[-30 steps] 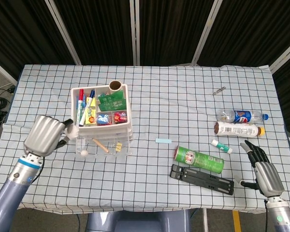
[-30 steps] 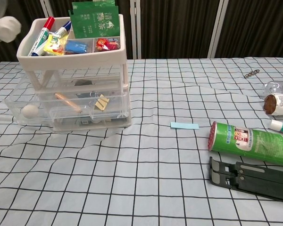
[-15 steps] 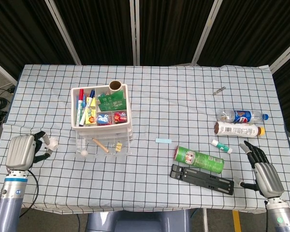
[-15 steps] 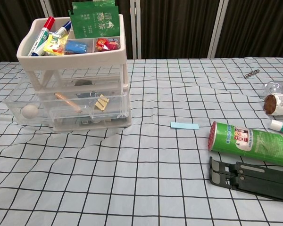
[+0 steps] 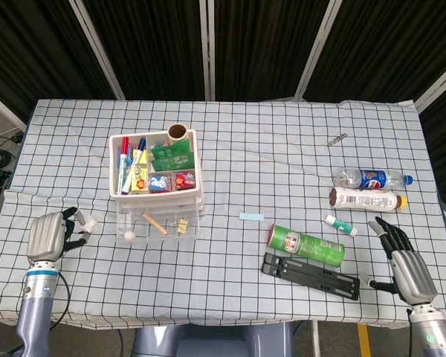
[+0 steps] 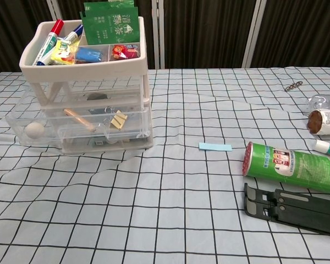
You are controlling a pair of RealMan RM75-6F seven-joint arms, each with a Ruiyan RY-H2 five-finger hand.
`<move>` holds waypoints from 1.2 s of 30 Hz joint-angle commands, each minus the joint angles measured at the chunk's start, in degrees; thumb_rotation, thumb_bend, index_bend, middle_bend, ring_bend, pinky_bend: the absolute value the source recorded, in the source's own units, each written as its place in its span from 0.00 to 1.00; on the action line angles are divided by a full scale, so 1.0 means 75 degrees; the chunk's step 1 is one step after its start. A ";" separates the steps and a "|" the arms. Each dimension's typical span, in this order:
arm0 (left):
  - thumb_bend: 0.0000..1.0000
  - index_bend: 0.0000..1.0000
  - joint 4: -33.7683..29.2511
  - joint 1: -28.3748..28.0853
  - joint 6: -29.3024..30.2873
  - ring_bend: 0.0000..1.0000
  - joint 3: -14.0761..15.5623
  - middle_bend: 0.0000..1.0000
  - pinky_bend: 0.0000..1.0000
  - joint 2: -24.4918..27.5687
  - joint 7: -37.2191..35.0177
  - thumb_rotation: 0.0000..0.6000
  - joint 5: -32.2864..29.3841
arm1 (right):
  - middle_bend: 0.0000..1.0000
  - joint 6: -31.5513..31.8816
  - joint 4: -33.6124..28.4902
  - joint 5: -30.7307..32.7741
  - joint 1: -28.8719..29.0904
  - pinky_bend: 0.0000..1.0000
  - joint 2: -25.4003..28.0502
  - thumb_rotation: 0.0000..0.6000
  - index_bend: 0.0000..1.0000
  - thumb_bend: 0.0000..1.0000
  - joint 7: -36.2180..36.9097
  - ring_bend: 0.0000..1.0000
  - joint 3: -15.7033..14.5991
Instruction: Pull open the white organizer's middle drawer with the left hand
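White organizer [image 5: 155, 182] of glossy plastic sits mid-left on the checked cloth, its clear middle drawer [image 6: 71, 125] pulled out. Left hand [image 5: 50, 236], fingers loosely curled and empty, rests well left of it. Only the head view shows both hands; right hand [image 5: 403, 262] hovers open, fingers straight.

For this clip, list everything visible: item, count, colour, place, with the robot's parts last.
organizer: 1, white with clear drawers, table's left half; middle drawer pulled out
markers: red and blue, top tray
green packets: top tray
paper slip: 1, light blue, centre
can: 1, green, lying right of centre
stand: 1, black, in front of can
bottles: 2, lying at right
small tube: 1, white and green, below bottles
left hand: grey, left edge, off the organizer
right hand: grey, front right corner, open
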 commanded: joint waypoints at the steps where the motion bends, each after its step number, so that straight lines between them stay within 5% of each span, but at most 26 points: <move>1: 0.26 0.53 0.0316 -0.0091 -0.0242 0.86 -0.0136 0.94 0.80 -0.0285 -0.0065 1.00 -0.0108 | 0.00 -0.0003 -0.0009 0.0017 -0.0002 0.00 -0.0001 1.00 0.01 0.11 -0.0012 0.00 0.0002; 13: 0.12 0.35 0.0599 -0.0110 -0.0490 0.81 -0.0349 0.88 0.77 -0.0570 -0.0204 1.00 -0.0037 | 0.00 -0.0028 -0.0008 0.0037 0.0005 0.00 0.0005 1.00 0.01 0.11 -0.0005 0.00 0.0002; 18: 0.12 0.21 0.0510 0.0085 -0.0279 0.64 -0.0183 0.66 0.62 -0.0466 -0.0438 1.00 0.0416 | 0.00 -0.0041 -0.0003 0.0037 0.0007 0.00 0.0006 1.00 0.01 0.11 -0.0017 0.00 -0.0006; 26: 0.10 0.01 0.0390 0.0954 0.1071 0.10 0.0663 0.07 0.23 -0.0226 -0.0602 1.00 0.1962 | 0.00 -0.0148 0.0002 0.0121 0.0032 0.00 -0.0059 1.00 0.01 0.11 -0.0303 0.00 -0.0013; 31: 0.10 0.00 0.0361 0.1483 0.1554 0.00 0.1221 0.00 0.01 -0.0055 0.0026 1.00 0.2405 | 0.00 -0.0069 0.0040 0.0156 0.0017 0.00 -0.0130 1.00 0.01 0.11 -0.0651 0.00 0.0033; 36: 0.10 0.00 0.0287 0.1751 0.1867 0.00 0.1374 0.00 0.00 0.0033 0.0742 1.00 0.2741 | 0.00 0.0024 0.0094 0.0195 -0.0009 0.00 -0.0240 1.00 0.01 0.11 -0.0926 0.00 0.0081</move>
